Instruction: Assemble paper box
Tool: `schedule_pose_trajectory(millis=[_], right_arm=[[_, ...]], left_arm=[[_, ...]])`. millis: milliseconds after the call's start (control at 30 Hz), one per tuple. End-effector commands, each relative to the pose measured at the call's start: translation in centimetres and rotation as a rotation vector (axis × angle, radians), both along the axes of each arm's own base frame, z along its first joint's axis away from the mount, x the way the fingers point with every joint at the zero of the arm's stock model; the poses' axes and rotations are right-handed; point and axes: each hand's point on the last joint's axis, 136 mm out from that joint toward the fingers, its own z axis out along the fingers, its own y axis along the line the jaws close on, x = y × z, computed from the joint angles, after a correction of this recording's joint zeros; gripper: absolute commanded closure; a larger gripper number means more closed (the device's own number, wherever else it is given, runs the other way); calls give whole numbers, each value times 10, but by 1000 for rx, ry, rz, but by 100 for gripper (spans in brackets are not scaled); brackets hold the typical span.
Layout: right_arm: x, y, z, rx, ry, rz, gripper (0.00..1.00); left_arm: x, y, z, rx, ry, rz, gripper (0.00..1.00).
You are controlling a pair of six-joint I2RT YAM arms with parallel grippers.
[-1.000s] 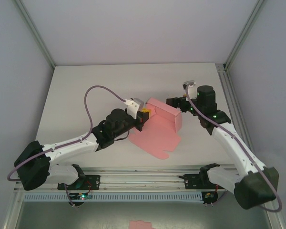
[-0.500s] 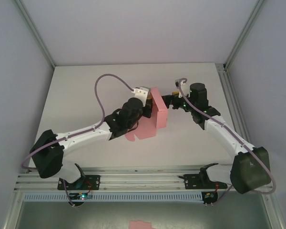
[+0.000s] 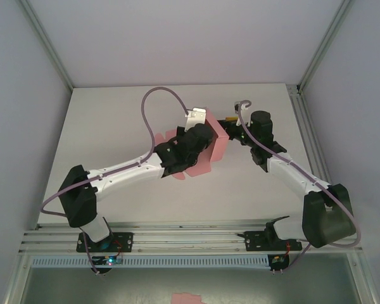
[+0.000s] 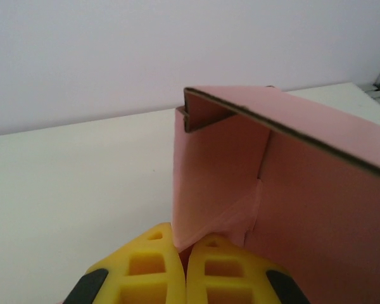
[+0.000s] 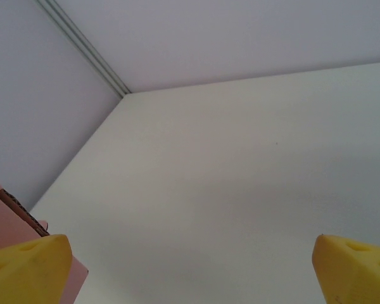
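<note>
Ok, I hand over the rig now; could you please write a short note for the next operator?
Left gripper: shut on a low edge of the paper box.
Right gripper: open, beside the box's right side; contact unclear.
Box: in the middle of the table, partly folded, walls raised, some flaps lying flat.
Done: first walls are up.
To do: fold the remaining flaps and close the box.

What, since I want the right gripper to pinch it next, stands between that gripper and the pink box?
Nothing visible. The open right gripper sits beside the paper box, its card edge by one finger; the left gripper pinches its card.
</note>
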Motion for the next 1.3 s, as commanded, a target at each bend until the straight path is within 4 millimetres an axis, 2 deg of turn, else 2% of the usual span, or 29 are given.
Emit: schedule_pose_trajectory(millis=[0,133,233,367,433,500,533,600,667,733,833,933,1033,1100,1167,1267], right_arm=[[-113,89,68,176,-160,642,2],[-107,83,59,138,-121,579,2],[-88,64,30,1,-21,422,2],[-64,9,-27,-228,149,140,2],[-63,-20,-52,-318,227,30,2],[-64,-42,-66,-390,261,-40,2],[-65,-49,-66,-409,259,-56,2],[-68,-47,-53,-414,214,-23,2],[-76,-33,-22,-363,124,67,2],[-83,-22,11,-295,29,119,2],[-92,-21,36,-256,-45,125,2],[-100,-20,36,-246,-33,146,2],[-103,-20,15,-238,60,148,2],[-100,-26,-11,-251,163,104,2],[-98,-33,-38,-278,255,63,2],[-96,-42,-66,-316,325,25,2]], left_arm=[[9,-29,-33,-8,63,-14,100],[2,-31,-31,-49,74,-59,100],[-13,-34,-27,-38,30,-208,100],[-45,-23,-19,-17,-65,-413,100],[-54,-6,-18,3,-89,-439,100],[-67,4,-19,42,-99,-504,100],[-74,6,-19,63,-119,-547,100],[-91,6,-22,96,-159,-647,100],[-103,5,-21,94,-190,-708,100],[-103,5,-22,86,-220,-707,100],[-93,3,-43,103,-196,-673,100],[-86,-6,-70,160,-113,-683,100],[-77,-9,-95,240,-17,-670,100],[-73,-7,-115,304,85,-664,100],[-77,-8,-136,383,217,-702,100],[-87,-3,-170,524,405,-766,100]])
